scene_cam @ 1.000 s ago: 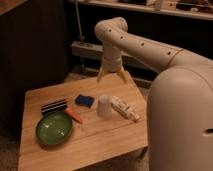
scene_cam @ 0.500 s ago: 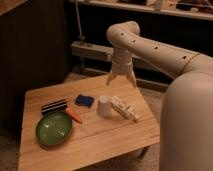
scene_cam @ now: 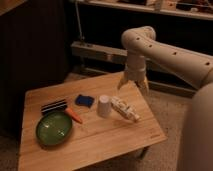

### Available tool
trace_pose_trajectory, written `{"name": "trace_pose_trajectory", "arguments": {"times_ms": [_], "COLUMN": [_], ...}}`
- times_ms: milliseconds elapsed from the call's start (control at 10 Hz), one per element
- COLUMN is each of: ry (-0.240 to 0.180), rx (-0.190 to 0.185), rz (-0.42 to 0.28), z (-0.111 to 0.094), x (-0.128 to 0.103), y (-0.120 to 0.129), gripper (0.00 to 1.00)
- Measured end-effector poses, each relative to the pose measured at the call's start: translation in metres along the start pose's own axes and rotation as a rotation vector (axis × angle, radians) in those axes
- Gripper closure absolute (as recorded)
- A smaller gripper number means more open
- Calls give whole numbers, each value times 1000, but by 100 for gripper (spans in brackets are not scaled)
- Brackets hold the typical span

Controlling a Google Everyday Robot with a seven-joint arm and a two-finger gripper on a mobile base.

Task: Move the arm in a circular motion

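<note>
My jaws hang spread and empty above the far right corner of the bench (scene_cam: 107,142); my arm (scene_cam: 170,50) reaches in from beyond the right edge and bends straight down into them.

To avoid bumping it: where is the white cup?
In the camera view the white cup stands near the table's middle, between the blue sponge to its left and the lying white bottle to its right; the gripper hangs over the table's far edge.
</note>
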Motion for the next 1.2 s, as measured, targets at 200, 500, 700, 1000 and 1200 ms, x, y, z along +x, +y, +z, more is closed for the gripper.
{"name": "trace_pose_trajectory", "arguments": {"times_ms": [200,500,700,1000,1200], "ry": [-4,3,4,-21,-49], "rx": [1,25,57,100,122], "rz": [69,148,124,25,-73], "z": [3,-1,-3,-1,0], "x": [-20,-83,-115,-147,-170], "y": [49,118,133,115,69], "gripper": [20,20,20,20,20]}}
